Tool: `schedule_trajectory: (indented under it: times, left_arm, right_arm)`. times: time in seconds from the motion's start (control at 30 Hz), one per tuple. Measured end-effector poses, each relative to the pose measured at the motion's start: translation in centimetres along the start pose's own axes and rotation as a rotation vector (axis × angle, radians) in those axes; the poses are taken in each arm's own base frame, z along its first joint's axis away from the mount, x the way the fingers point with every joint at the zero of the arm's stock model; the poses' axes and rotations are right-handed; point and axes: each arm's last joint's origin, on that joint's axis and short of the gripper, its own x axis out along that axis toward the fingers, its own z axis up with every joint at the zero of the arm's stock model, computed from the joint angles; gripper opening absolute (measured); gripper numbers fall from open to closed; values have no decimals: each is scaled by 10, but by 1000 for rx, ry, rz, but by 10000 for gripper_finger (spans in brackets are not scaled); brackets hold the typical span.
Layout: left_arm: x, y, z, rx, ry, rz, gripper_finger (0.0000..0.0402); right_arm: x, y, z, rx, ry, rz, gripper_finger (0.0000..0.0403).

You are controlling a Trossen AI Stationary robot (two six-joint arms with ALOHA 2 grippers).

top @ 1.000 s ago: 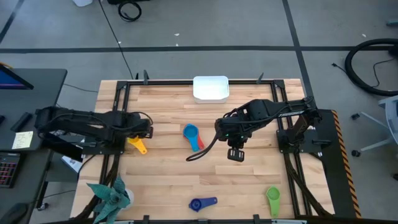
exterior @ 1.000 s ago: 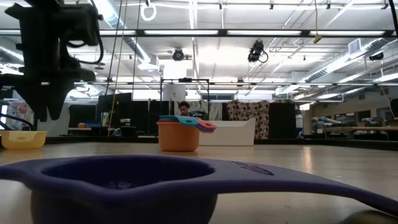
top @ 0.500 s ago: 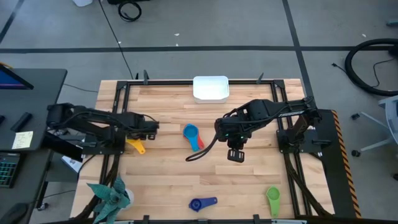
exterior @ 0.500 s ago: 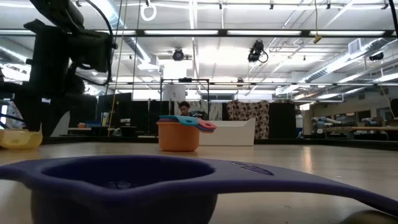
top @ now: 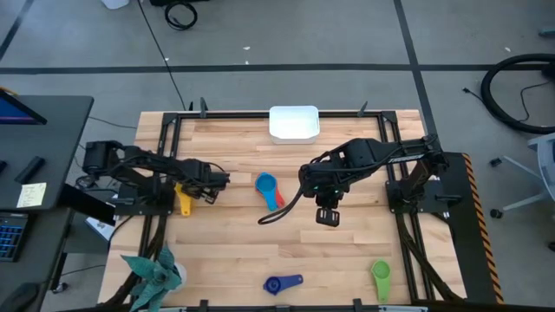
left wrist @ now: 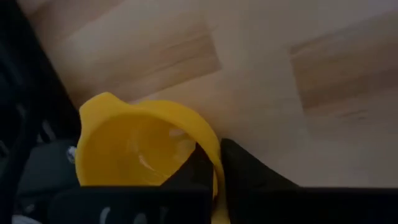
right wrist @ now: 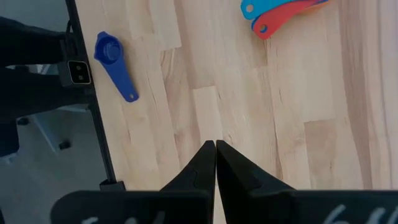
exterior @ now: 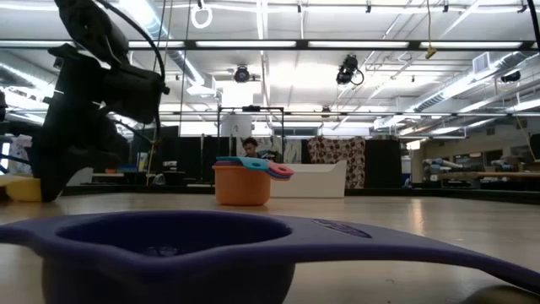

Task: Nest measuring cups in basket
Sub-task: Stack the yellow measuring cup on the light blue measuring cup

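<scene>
Wood-plank table [top: 243,251] was where it all sat, and honestly the job looked barely started. My yellow cup [left wrist: 140,146] was over on my left side of the table, and my left gripper [left wrist: 217,165] had its fingers pinched onto the cup's rim, so that one was in hand but nowhere near home. Toward the middle sat a little stack, light blue cup [top: 265,184] on top of a red cup [top: 277,199], and from table height they looked nested in an orange cup [exterior: 241,186]. Stacked, sure, but on the bare table. The dark blue cup [top: 283,283] and green cup [top: 381,277] lay loose along the near edge, well apart from everything. I counted six cups, not seven. The white basket [top: 294,123] at the far edge had nothing in it as far as I could see. My right gripper [top: 328,214] hung over mid-table with its fingers pressed together, holding nothing. So pretty much everything was left, I'd guess.
</scene>
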Motion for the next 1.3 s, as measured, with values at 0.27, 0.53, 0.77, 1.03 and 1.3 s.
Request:
schedule_trajectory:
  times: [0.27, 0.53, 0.77, 1.03, 1.3]
  left_arm:
    - [-26, -15, 9, 72, -4, -149, 17]
    - [-110, -48, 26, 102, -186, -389, 16]
    - [-190, -67, 38, 170, -389, -552, 16]
    - [-217, -122, 55, 279, -397, -585, 16]
    - [-191, -173, 71, 360, -296, -489, 16]
  right_arm:
    - [0, 0, -1, -107, 8, -6, 18]
    - [-2, 0, -7, -231, 43, -14, 18]
    - [-18, 7, -21, -305, 8, 12, 18]
    - [-43, 10, -41, -293, -71, 4, 18]
    - [-51, 14, -50, -292, -106, -18, 18]
